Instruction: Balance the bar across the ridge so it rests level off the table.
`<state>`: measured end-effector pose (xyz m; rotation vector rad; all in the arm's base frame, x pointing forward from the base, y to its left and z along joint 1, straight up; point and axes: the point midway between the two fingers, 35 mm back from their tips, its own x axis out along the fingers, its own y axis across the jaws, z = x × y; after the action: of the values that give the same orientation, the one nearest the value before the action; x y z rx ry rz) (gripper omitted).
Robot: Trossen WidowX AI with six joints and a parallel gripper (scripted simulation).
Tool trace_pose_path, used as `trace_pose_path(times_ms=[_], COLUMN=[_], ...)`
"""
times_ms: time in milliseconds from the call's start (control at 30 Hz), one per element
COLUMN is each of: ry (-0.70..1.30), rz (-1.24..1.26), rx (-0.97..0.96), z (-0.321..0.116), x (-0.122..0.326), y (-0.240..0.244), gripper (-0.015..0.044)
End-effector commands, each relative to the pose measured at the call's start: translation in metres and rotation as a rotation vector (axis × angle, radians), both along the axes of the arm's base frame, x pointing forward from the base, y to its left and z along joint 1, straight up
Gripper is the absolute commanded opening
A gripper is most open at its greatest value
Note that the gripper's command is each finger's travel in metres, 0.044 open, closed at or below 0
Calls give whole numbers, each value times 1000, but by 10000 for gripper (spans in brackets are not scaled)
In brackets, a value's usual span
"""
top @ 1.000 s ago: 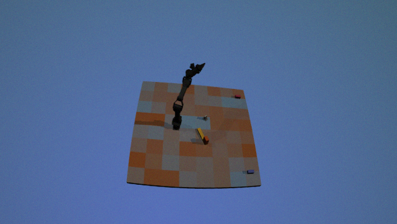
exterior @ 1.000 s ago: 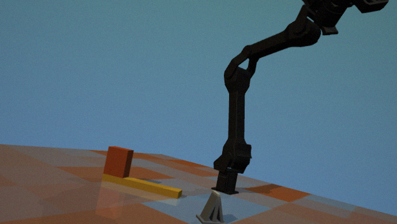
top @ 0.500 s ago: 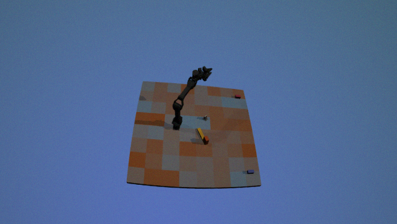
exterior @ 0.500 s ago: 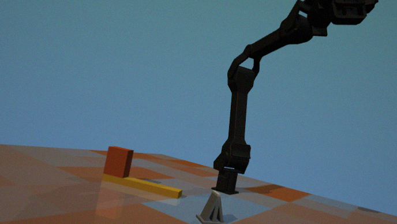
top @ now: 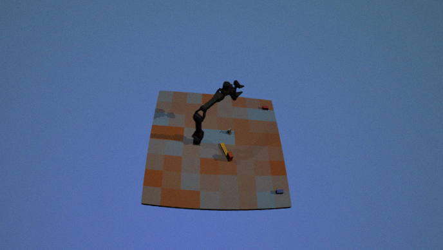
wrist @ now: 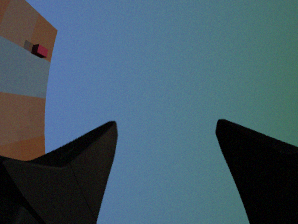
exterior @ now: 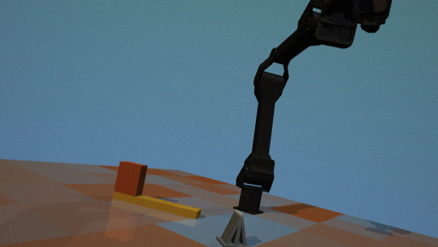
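Yellow bar (top: 224,149) lies flat on the table (top: 180,196), an orange block (top: 230,156) on its near end, untouched. Grey ridge (top: 228,131) stands just beyond it, apart from the bar. Gripper (top: 238,89) hangs high over the far edge, fingers spread fairly wide and holding nothing (small red block (top: 264,107) far right).

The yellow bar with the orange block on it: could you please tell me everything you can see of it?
The yellow bar is a long, slim, square-edged strip with a smooth matte look. It lies flat on the checkered table, not on the pale ridge, which stands apart beyond its bare end. An orange block sits upright on the other end, as the heavier side. Nothing else touches the bar; the gripper is open, high up near the table's far edge.
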<state>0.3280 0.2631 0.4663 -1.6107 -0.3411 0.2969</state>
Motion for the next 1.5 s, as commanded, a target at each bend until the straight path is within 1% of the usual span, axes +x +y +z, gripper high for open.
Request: trace_pose_path(times_ms=[0, 367, 733, 1100, 1467], ry=[39, 185, 367, 579, 811], rz=[-33, -122, -187, -225, -232], rx=[-83, -297, -473, -603, -679], z=[-18, -69, -120, -167, -208], x=[16, 52, 72, 74, 58], y=[-13, -62, -121, -183, -244], gripper=[315, 315, 315, 315, 315])
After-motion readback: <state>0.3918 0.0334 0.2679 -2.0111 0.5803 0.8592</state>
